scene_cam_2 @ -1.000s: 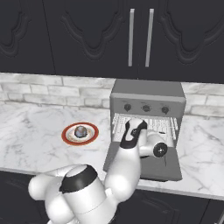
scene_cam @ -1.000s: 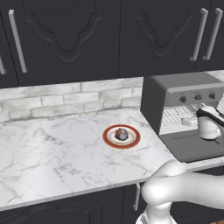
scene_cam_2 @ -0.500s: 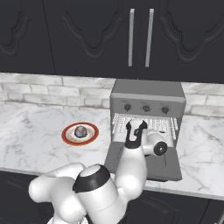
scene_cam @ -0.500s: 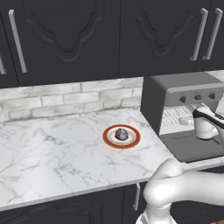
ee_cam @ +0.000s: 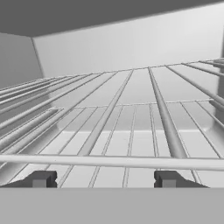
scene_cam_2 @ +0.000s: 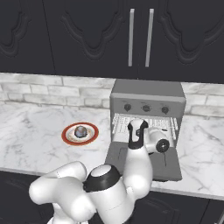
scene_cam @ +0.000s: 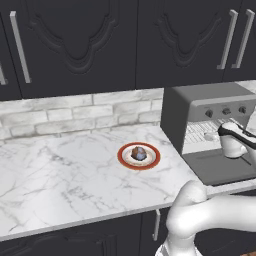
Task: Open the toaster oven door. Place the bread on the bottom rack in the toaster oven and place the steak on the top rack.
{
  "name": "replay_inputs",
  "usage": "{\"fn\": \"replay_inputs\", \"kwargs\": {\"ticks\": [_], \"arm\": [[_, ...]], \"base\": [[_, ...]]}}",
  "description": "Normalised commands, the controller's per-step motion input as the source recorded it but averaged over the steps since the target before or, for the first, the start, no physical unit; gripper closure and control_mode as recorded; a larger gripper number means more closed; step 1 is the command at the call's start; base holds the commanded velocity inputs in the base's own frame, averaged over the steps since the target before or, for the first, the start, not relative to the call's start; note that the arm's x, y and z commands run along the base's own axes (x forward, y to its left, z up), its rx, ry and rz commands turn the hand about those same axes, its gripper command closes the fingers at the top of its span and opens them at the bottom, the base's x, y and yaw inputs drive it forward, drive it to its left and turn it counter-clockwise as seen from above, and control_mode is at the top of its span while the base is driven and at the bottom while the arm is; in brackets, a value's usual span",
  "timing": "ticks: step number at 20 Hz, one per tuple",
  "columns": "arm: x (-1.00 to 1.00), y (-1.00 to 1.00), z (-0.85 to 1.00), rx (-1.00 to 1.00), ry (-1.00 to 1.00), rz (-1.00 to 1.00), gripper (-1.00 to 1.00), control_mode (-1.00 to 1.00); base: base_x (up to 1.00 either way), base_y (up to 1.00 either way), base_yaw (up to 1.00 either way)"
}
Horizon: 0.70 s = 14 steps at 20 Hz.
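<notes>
Pushed deeper toward the oven mouth since a second ago, gripper (ee_cam: pixel 103 179) with jaws apart and empty, tips just short of the rack's (ee_cam: pixel 131 113) front wire — could snag there. Farther off, toaster oven door (scene_cam_2: pixel 166 166) down flat; bread (scene_cam: pixel 139 153) waiting on the red plate (scene_cam: pixel 125 159), steak not made out — a blind retreat could clip that door.

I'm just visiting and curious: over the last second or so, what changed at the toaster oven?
The gripper edged slightly nearer the racks inside the toaster oven and holds nothing. The toaster oven door stayed folded down; the bread stayed on the red-rimmed plate.
</notes>
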Motion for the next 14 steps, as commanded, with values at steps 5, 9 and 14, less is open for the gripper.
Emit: {"fn": "replay_inputs", "kwargs": {"ticks": [5,9,14], "arm": [[0.02,-0.01,-0.29,0.00,0.05,0.01,-1.00,-1.00],[0.00,0.00,-0.52,0.00,0.06,0.01,-1.00,-1.00],[-0.06,0.00,-0.57,0.00,0.05,0.02,-1.00,-1.00]], "base": [[0.00,0.00,0.00],[0.00,0.00,0.00],[0.00,0.00,0.00]]}}
